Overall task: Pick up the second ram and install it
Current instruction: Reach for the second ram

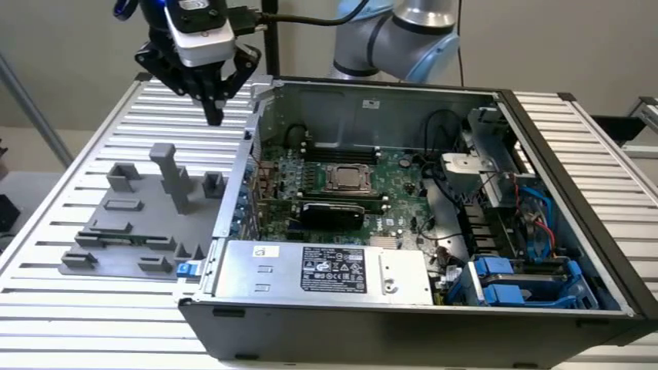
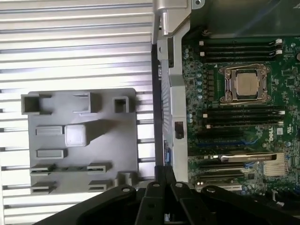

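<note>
Claw (image 1: 214,116) closed, beside open computer case (image 1: 411,333) holding motherboard (image 1: 397,171), gray tray (image 1: 144,217) nearby

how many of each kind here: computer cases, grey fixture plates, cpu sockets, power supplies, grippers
computer case: 1
grey fixture plate: 1
cpu socket: 1
power supply: 1
gripper: 1
total: 5

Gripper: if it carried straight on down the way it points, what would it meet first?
The gripper points down; it would probably meet the slatted table, in the strip between the grey fixture and the computer case's side wall. Depth is unclear: the wall's rim may come first.
</note>
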Available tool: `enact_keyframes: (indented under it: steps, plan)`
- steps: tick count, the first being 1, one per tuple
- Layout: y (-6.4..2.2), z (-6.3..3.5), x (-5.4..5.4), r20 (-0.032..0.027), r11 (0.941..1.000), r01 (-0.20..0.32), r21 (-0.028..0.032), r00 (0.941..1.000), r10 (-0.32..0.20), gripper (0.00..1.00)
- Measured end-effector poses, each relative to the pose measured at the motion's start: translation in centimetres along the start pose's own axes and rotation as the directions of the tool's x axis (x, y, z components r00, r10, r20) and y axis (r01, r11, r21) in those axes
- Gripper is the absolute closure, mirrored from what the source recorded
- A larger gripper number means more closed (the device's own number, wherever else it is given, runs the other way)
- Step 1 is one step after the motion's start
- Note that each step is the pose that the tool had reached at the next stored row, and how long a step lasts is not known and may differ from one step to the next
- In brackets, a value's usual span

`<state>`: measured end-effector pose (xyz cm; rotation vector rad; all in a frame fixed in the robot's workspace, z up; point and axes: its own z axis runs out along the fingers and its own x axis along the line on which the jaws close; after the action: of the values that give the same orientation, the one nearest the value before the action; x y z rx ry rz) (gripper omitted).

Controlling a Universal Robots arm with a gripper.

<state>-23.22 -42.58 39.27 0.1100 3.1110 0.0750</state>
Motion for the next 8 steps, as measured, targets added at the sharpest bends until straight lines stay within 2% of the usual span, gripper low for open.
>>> enact_keyframes:
  steps: [8]
  plan:
    - [-0.99,-0.13,3.6,0.0034,1.0000,0.000,-0.0004,1.0000,0.000,1.00]
